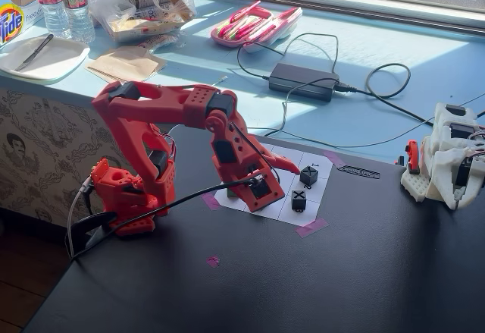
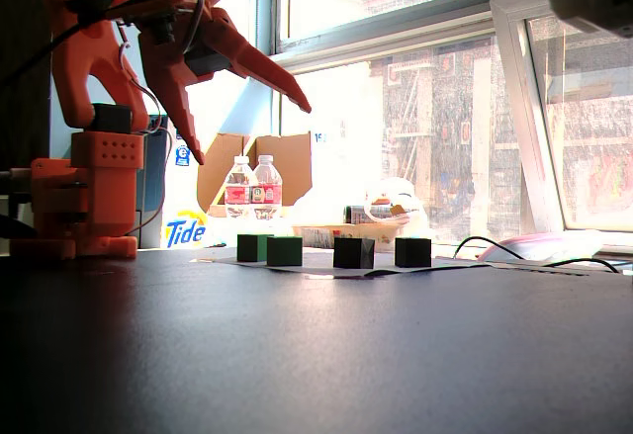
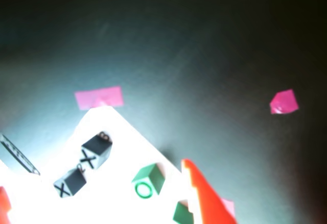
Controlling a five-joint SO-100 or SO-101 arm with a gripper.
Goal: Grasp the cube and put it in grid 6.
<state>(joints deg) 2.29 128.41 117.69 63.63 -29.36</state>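
Observation:
A white grid paper [image 1: 282, 205] lies on the black table. Two black cubes marked X [image 1: 308, 174] [image 1: 298, 200] stand on it; in the wrist view they show at the left [image 3: 96, 151] [image 3: 70, 183]. A green cube marked O [image 3: 148, 180] and a second green cube [image 3: 182, 214], partly hidden by my finger, show in the wrist view. In the low fixed view all the cubes stand in a row, green [image 2: 284, 251] and black [image 2: 353, 252]. My red gripper [image 1: 274, 177] [image 2: 252, 132] [image 3: 97, 183] is open and empty, held above the paper.
Pink tape pieces [image 3: 99, 97] [image 3: 283, 102] mark the table. A white robot arm [image 1: 451, 155] stands at the right edge. A black power adapter [image 1: 303, 80] with cables, water bottles [image 1: 64, 3] and a pink tray [image 1: 254, 26] lie on the blue ledge behind.

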